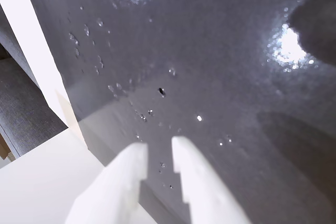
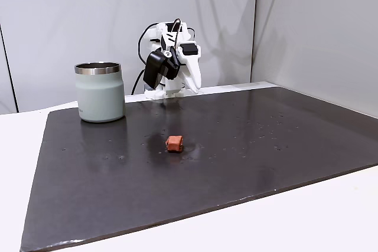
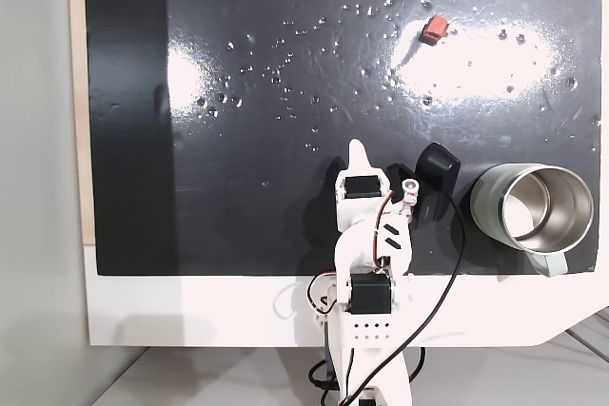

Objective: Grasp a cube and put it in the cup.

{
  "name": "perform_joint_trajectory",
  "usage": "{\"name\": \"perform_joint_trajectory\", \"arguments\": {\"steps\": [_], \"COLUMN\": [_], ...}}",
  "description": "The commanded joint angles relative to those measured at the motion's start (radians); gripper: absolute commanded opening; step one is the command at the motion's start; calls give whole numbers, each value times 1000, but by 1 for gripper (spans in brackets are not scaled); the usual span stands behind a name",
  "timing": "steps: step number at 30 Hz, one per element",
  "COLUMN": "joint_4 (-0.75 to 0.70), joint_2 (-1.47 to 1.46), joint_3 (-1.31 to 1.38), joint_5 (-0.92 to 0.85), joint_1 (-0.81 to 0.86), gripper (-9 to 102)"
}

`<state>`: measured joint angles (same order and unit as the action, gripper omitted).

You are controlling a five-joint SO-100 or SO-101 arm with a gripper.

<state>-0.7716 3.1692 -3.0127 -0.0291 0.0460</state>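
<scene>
The cube [image 2: 174, 143] is a tiny orange-red block lying alone near the middle of the dark mat; from above the cube [image 3: 436, 29] sits at the far upper right. The cup [image 2: 100, 98], a squat pale grey-green tumbler with a steel rim, stands upright at the mat's back left, and from above the cup [image 3: 481, 199] shows beside the arm's base. My gripper [image 3: 357, 146] is folded back over the mat's near edge, clear of both. In the wrist view the gripper [image 1: 160, 148] has white fingers almost together with nothing between them, over bare mat.
The dark mat [image 2: 266, 146] is shiny and speckled with water droplets [image 1: 142, 116]. It lies on a white table [image 2: 331, 216]. Grey walls stand behind. The arm's base and cables [image 3: 366, 311] sit at the mat's edge next to the cup.
</scene>
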Motion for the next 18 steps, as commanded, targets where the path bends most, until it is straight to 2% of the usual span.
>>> {"name": "perform_joint_trajectory", "arguments": {"steps": [1,18], "joint_4": [29,31], "joint_2": [8,8], "joint_3": [8,8], "joint_5": [130,97], "joint_1": [80,64], "gripper": [0,0]}}
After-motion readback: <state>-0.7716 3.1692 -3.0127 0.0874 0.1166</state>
